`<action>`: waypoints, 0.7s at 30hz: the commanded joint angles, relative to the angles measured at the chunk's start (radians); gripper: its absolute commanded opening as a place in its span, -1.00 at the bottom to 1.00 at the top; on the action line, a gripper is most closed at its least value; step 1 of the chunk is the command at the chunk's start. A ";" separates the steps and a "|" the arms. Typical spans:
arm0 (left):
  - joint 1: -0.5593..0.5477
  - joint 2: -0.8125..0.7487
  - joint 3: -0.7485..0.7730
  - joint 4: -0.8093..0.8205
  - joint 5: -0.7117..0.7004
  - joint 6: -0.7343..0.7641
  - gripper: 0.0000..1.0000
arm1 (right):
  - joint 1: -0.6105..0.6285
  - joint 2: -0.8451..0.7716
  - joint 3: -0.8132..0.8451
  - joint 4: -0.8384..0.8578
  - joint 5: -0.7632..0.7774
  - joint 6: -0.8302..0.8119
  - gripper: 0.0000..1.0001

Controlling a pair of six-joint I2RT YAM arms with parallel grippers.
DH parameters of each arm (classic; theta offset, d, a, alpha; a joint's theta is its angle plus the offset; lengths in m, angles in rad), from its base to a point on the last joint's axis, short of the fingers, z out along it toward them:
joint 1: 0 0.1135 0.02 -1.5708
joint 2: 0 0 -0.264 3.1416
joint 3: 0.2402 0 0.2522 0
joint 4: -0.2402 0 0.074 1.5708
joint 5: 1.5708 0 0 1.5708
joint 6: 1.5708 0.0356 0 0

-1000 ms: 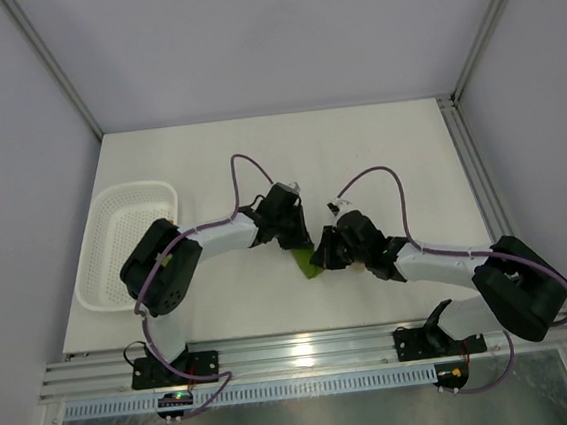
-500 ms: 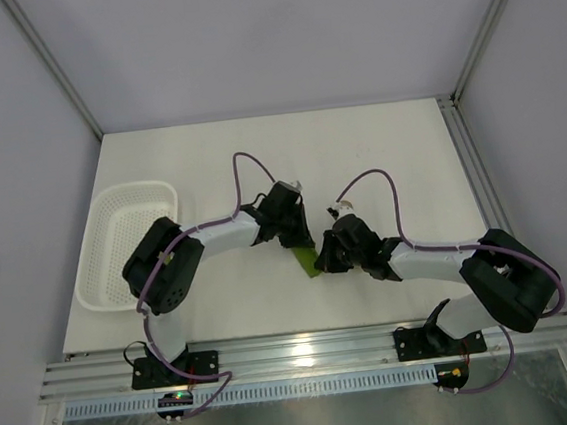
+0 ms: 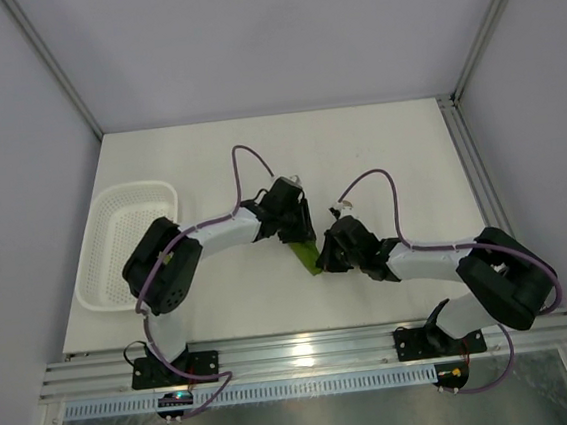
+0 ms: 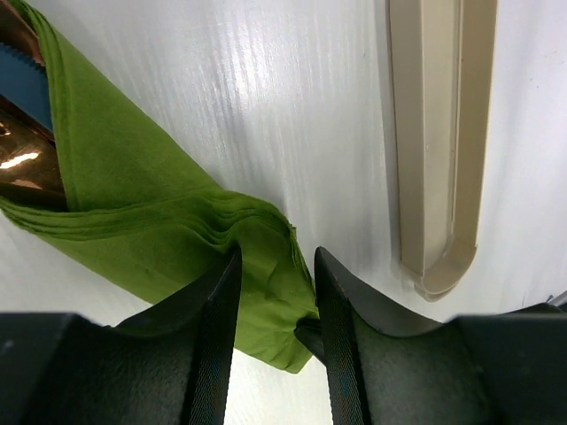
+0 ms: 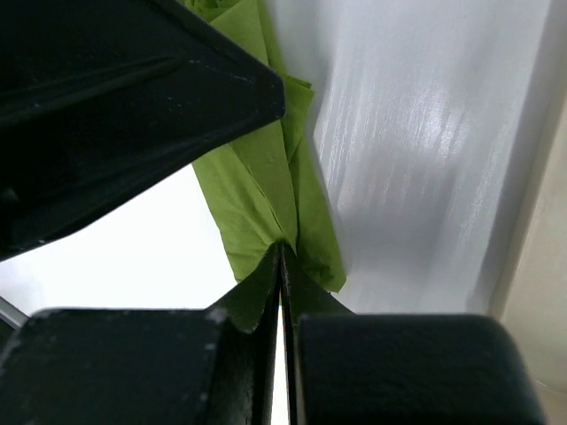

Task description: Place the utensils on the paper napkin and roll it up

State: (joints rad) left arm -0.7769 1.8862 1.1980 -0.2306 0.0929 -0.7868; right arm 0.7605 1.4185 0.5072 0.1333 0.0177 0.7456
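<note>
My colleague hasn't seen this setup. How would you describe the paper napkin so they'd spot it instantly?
On the white table, look at the front middle, between the left claw and the right claw. There lies the paper napkin, folded into a narrow strip, one edge pinched in the right claw. It is the only olive-green thing; the basket at the left is white mesh.

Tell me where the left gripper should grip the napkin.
Pinch the paper napkin at its loose layered edge, coming from the end away from the utensils: folds stack thin there, where the left gripper straddles them. The right gripper pins a corner.
</note>
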 commanded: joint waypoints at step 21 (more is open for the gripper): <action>0.011 -0.269 -0.284 0.261 -0.004 -0.071 -1.00 | 0.014 0.040 -0.009 -0.017 0.047 0.005 -0.93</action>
State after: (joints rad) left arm -0.7753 1.5990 0.9360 -0.1059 0.0353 -0.8387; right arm 0.7662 1.4334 0.5072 0.1616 0.0250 0.7628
